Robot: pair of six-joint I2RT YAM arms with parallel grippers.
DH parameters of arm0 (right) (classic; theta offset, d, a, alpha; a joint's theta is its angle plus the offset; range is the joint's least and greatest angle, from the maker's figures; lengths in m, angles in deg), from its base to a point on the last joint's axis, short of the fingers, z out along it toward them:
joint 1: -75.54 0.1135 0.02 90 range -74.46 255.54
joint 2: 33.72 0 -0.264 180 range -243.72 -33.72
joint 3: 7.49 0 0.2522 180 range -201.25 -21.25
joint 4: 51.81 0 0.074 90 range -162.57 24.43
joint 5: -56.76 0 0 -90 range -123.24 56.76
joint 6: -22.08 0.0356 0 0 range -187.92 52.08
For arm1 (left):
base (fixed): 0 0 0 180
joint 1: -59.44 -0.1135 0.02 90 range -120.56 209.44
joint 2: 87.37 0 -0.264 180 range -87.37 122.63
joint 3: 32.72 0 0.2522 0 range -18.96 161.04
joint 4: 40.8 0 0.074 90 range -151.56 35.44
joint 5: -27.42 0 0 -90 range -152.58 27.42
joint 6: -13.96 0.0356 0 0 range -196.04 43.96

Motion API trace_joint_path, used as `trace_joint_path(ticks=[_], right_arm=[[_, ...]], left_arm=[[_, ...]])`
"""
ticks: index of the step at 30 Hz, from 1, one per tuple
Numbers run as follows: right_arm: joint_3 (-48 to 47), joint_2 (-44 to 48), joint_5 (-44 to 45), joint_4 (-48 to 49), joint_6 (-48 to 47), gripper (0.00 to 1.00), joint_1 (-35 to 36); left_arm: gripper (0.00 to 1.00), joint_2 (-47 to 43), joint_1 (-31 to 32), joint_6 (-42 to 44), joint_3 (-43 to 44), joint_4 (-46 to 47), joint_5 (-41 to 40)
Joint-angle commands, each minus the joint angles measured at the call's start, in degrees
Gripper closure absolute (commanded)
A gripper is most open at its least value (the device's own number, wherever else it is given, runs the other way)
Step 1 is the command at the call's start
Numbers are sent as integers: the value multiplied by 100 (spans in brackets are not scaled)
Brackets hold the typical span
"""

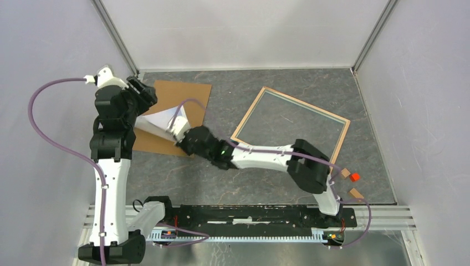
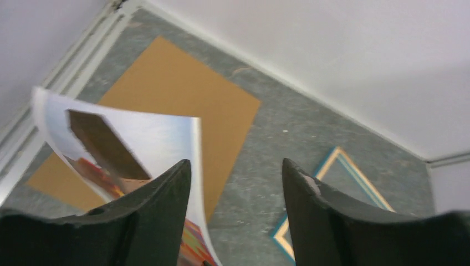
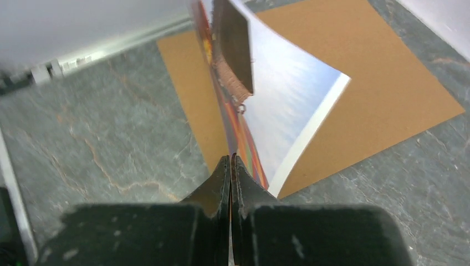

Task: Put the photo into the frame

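The photo (image 3: pixel 288 94) showed pale blue sky, orange-red checks, a brown basket; the board (image 1: pixel 188 97) was plain tan; the frame (image 1: pixel 307 104) light wood; the table (image 1: pixel 221 183) veined grey.

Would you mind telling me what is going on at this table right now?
The right gripper has its jaws shut on an edge of the photo, holding it curled above the brown backing board. The left gripper is beside the photo, jaws open, gripping nothing. The frame lies flat on the table further right, without the photo.
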Motion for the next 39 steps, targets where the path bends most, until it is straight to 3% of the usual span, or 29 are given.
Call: trace_joint_path(ticks=[1, 3, 4, 7, 12, 15, 19, 24, 30, 39], right_arm=[[565, 936, -1074, 792, 1990, 100, -888], [796, 1114, -1582, 899, 2605, 100, -1271], [998, 1240, -1789, 960, 3016, 100, -1475], [1919, 1847, -2164, 1389, 4350, 100, -2138], [3616, 2867, -2865, 1368, 5975, 100, -3818], [4387, 3293, -3289, 970, 6101, 100, -4872], [5275, 3664, -4091, 1177, 6259, 100, -6031], [5543, 4146, -4614, 682, 5889, 100, -7033], [5108, 3779, -5074, -836, 4349, 100, -7729], [5254, 4054, -4809, -1822, 2970, 100, -8492]], left_arm=[[26, 147, 96, 354, 732, -116, 571], [5, 239, 101, 431, 1190, -151, 849], [0, 331, 100, 431, 1460, -230, 1097], [0, 532, 97, 345, 1958, -127, 1846], [0, 945, 212, 47, 1721, 546, 2981], [0, 1321, 823, -8, 1556, 743, 3004], [0, 1924, 1639, 285, 1688, 798, 2700], [0, 2487, 2195, 403, 2019, 907, 2634], [0, 2638, 2320, 374, 1870, 1040, 2726], [0, 2357, 2517, 549, 525, 1526, 2393]])
